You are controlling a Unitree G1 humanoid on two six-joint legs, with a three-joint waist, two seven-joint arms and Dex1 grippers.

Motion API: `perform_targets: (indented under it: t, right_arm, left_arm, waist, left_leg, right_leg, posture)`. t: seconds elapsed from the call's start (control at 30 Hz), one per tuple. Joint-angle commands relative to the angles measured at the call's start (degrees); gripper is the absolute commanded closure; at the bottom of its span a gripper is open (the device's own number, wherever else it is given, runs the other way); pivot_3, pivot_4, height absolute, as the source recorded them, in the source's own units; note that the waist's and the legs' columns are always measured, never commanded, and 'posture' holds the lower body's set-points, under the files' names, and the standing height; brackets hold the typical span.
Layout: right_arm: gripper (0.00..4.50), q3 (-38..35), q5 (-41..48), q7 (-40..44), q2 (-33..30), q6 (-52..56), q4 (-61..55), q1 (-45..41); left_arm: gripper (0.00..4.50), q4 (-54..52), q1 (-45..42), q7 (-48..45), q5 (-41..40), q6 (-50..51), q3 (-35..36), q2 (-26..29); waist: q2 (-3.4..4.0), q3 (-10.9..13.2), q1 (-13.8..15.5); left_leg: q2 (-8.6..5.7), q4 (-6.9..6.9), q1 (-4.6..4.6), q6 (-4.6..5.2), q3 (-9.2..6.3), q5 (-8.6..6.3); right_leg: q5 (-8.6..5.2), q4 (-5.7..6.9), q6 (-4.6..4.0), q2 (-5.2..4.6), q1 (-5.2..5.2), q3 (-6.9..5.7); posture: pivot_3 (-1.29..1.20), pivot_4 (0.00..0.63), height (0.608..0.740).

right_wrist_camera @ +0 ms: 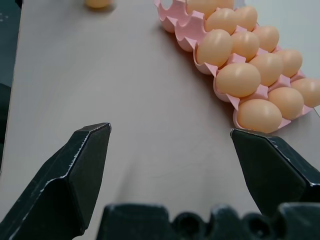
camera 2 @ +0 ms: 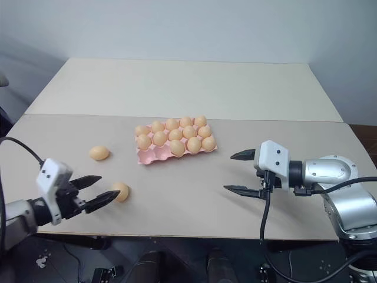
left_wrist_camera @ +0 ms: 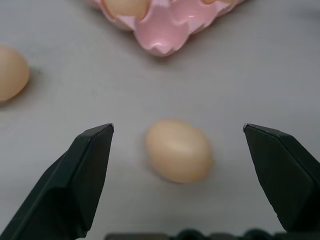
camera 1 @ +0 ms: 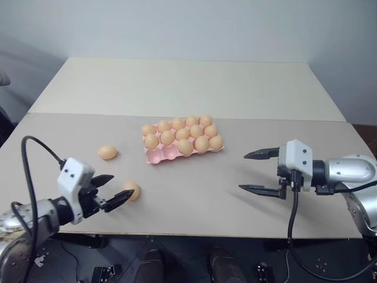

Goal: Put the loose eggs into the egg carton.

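Bare desk is lying open between both tools; only two loose eggs are sitting left of the carton, seemingly well apart.

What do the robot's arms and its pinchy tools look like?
Each arm is shiny silver metal with black joints, ending in a white boxy block. From that block stick two black pointed fingers, like a beak: that is the left tool and the right tool. A black cable loops up from the left arm, and another hangs down from the right arm. The white block on the left has small dark dots.
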Motion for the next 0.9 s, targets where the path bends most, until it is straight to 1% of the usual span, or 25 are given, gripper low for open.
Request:
perform_targets:
  t: [0.03, 0.1, 0.27, 0.3, 0.37, 0.5, 0.53, 0.57, 0.67, 0.77, 0.8, 0.9]
  right_arm:
    - [0.02, -2.65, 1.48, -1.13, -0.78, 0.38, -2.66, 0.18]
    - [0.02, -2.74, 1.65, -1.55, -0.84, 0.51, -2.88, 0.25]
    - [0.02, -2.95, 2.30, -2.19, -0.84, 1.14, -3.10, 0.12]
    - [0.00, -2.90, 2.31, -2.33, -0.77, 1.11, -3.03, -0.01]
    - [0.00, -2.69, 2.48, -3.12, -0.49, 1.46, -2.97, -0.41]
    - [0.00, -2.60, 3.28, -4.68, -0.31, 2.66, -3.00, -1.20]
    - [0.00, -2.56, 3.38, -4.93, -0.31, 2.80, -2.95, -1.33]
    - [0.00, -2.51, 3.32, -5.18, -0.30, 2.81, -2.94, -1.40]
    - [0.00, -2.43, 3.69, -6.09, -0.35, 3.74, -3.42, -1.57]
    - [0.00, -2.52, 4.26, -6.79, -0.22, 4.47, -4.10, -1.59]
    - [0.00, -2.50, 4.29, -6.94, -0.18, 4.57, -4.29, -1.54]
    - [0.00, -2.27, 4.18, -7.31, 0.01, 4.78, -4.62, -1.46]
  left_arm:
    - [0.00, -2.82, -3.68, 9.51, 1.02, 4.18, -3.88, -4.35]
    - [0.00, -3.00, -4.41, 11.96, 1.19, 6.02, -5.25, -6.12]
    - [0.00, -2.79, -5.32, 14.96, 1.34, 9.81, -7.00, -7.14]
    - [0.39, -2.51, -5.67, 15.47, 1.44, 10.33, -7.08, -7.31]
    - [0.83, -1.76, -6.25, 15.88, 2.16, 10.25, -7.41, -7.30]
    - [2.09, -0.48, -7.06, 14.36, 2.27, 9.62, -7.27, -6.51]
    - [2.31, -0.31, -7.05, 13.73, 2.42, 9.14, -7.27, -6.16]
    - [2.41, -0.20, -7.06, 13.33, 2.51, 8.77, -7.13, -6.00]
    - [2.46, 0.04, -7.26, 9.42, 0.75, 7.55, -4.57, -4.34]
    - [2.46, 0.77, -7.13, 3.44, -1.67, 6.29, -0.86, -0.79]
    - [2.46, 0.91, -6.69, 0.51, -1.85, 4.91, -0.10, 1.19]
    - [2.46, 2.43, -7.53, -4.89, -1.16, 1.67, -0.23, 5.69]
  waist:
    - [-0.01, -0.01, 0.13]
    - [-0.03, -0.02, 0.02]
    - [-0.03, -0.02, 0.02]
    - [-0.03, -0.02, 0.07]
    - [-0.03, -0.02, 0.13]
    - [-0.03, -0.02, 0.14]
    - [-0.03, -0.02, 0.08]
    - [-0.03, -0.02, 0.03]
    - [-0.03, -0.02, 0.10]
    - [-0.02, -0.02, 0.06]
    - [-0.02, -0.02, 0.04]
    - [-0.02, -0.01, 0.05]
  left_leg:
    - [-0.02, 0.01, -0.01, 0.00, 0.00, 0.00]
    - [-0.02, 0.02, 0.00, 0.00, 0.00, 0.00]
    - [-0.02, 0.02, 0.03, 0.00, -0.01, 0.00]
    - [-0.03, 0.02, 0.03, 0.00, -0.01, 0.00]
    - [-0.03, 0.03, 0.02, 0.00, -0.01, 0.00]
    - [-0.04, 0.03, 0.02, -0.01, 0.00, 0.01]
    - [-0.04, 0.03, 0.02, -0.01, -0.01, 0.01]
    - [-0.04, 0.03, 0.02, -0.01, -0.01, 0.01]
    - [-0.04, 0.03, 0.02, -0.01, -0.01, 0.01]
    - [-0.03, 0.03, -0.01, -0.01, -0.01, 0.01]
    - [-0.03, 0.03, 0.00, -0.01, -0.01, 0.01]
    - [-0.03, 0.02, 0.01, -0.01, -0.01, 0.01]
  right_leg:
    - [0.00, 0.01, 0.01, -0.02, 0.01, 0.00]
    - [0.01, 0.00, 0.01, -0.01, 0.02, 0.00]
    - [0.01, 0.03, 0.01, 0.01, 0.01, 0.02]
    - [0.01, 0.02, 0.01, 0.00, 0.02, 0.02]
    - [0.01, 0.01, 0.01, 0.00, 0.02, 0.02]
    - [0.01, 0.01, 0.01, 0.00, 0.02, 0.02]
    - [0.01, 0.01, 0.01, 0.00, 0.02, 0.02]
    - [0.01, 0.01, 0.01, 0.00, 0.01, 0.02]
    - [0.01, 0.01, 0.01, 0.00, 0.02, 0.02]
    - [0.00, 0.02, 0.01, 0.00, -0.01, 0.00]
    - [0.00, 0.01, 0.01, 0.00, -0.01, 0.01]
    - [0.00, 0.01, 0.01, 0.00, -0.01, 0.01]
  posture:
    - [0.00, 0.150, 0.740]
    - [0.00, 0.150, 0.740]
    - [0.00, 0.150, 0.740]
    - [0.00, 0.150, 0.740]
    - [0.00, 0.150, 0.740]
    - [0.00, 0.150, 0.740]
    - [0.00, 0.150, 0.740]
    - [0.00, 0.150, 0.740]
    - [0.00, 0.150, 0.740]
    - [0.00, 0.150, 0.740]
    - [0.00, 0.150, 0.740]
    - [0.00, 0.150, 0.740]
